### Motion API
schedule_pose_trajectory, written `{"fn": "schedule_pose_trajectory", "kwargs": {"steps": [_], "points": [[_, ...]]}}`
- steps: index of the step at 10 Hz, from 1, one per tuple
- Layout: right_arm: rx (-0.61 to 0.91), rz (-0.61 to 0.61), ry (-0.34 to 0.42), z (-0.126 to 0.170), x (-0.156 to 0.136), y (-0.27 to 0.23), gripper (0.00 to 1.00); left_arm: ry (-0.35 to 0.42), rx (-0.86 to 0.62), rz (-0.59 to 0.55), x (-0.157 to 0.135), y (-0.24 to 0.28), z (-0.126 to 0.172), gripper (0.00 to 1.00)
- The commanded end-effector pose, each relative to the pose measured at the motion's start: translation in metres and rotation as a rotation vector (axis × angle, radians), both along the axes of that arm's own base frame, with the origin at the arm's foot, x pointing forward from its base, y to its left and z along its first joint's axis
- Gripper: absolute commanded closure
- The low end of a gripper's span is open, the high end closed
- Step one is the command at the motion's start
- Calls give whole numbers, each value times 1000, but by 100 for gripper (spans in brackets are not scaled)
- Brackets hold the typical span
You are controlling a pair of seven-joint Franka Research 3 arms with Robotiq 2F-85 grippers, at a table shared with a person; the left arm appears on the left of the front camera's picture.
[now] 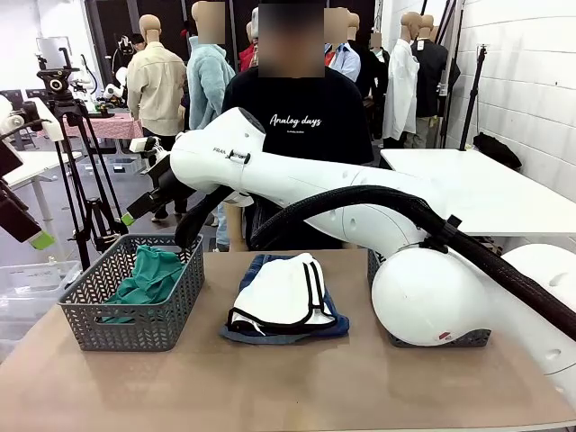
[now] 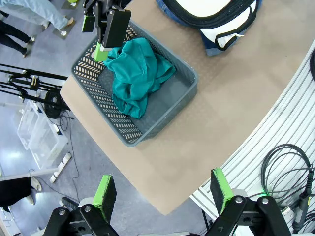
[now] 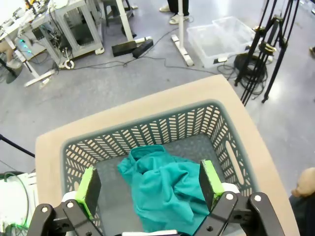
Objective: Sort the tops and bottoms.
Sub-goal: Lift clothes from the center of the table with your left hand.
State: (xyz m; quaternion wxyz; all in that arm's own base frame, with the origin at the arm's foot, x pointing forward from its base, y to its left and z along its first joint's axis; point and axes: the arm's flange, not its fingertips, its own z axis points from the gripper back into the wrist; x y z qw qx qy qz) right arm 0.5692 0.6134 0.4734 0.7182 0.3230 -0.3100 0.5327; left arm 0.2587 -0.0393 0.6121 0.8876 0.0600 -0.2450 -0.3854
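The teal-green top lies crumpled in the grey basket at the table's left. My right gripper hangs open just above it, with nothing between its fingers; the front view shows it over the basket's far rim. In the table's middle, white shorts with black trim lie on blue denim shorts. My left gripper is open and empty, high off the table's left corner, looking down on the basket and the top.
A second grey basket stands at the right, mostly hidden behind my right arm's base. A person in a black T-shirt stands at the far side. Tripods and a clear bin stand on the floor to the left.
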Motion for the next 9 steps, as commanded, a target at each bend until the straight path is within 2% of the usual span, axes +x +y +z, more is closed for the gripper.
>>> {"fn": "schedule_pose_trajectory", "kwargs": {"steps": [1,6,7,8,9], "points": [[9,11,-12,1,-1,0,0,-3,15,3,0,2,1,0],[0,0,0,0,0,0,0,-3,15,3,0,2,1,0],[-3,-29,-27,20,-12,-31,0,-3,15,3,0,2,1,0],[-63,-90,-89,52,-28,-66,0,-3,15,3,0,2,1,0],[-110,-124,-117,83,-48,-104,0,-3,15,3,0,2,1,0]]}}
